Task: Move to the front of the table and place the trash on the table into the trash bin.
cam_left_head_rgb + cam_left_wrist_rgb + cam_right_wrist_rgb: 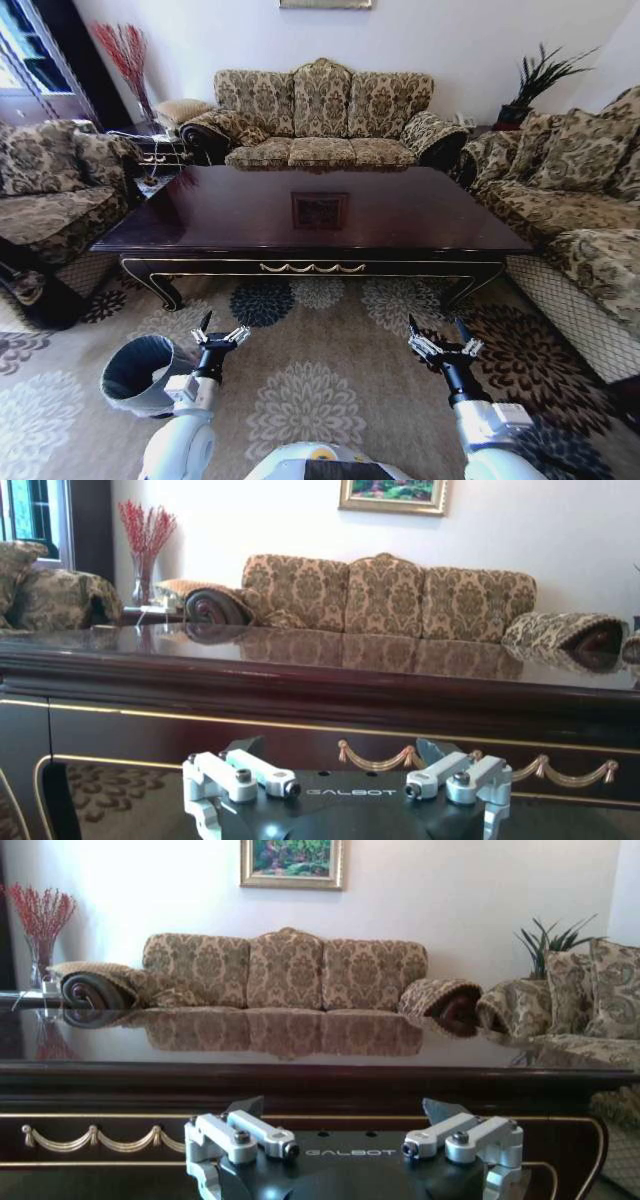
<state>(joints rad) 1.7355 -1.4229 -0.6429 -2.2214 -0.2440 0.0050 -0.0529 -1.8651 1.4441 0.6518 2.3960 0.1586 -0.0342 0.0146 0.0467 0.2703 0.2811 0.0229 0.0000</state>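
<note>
The left hand (340, 744), fingers spread, faces the table (300, 697) apron.

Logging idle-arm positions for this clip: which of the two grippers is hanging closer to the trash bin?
The left gripper, fingers open, right beside the grey trash bin on the carpet; the right gripper, also open, hangs across the rug from it.

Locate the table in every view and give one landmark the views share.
Head view: the table spans the middle, beyond both pincers.
Left wrist view: its front edge crosses the middle.
Right wrist view: its glossy top crosses the middle.
Shared landmark: the three-seat sofa behind it.
</note>
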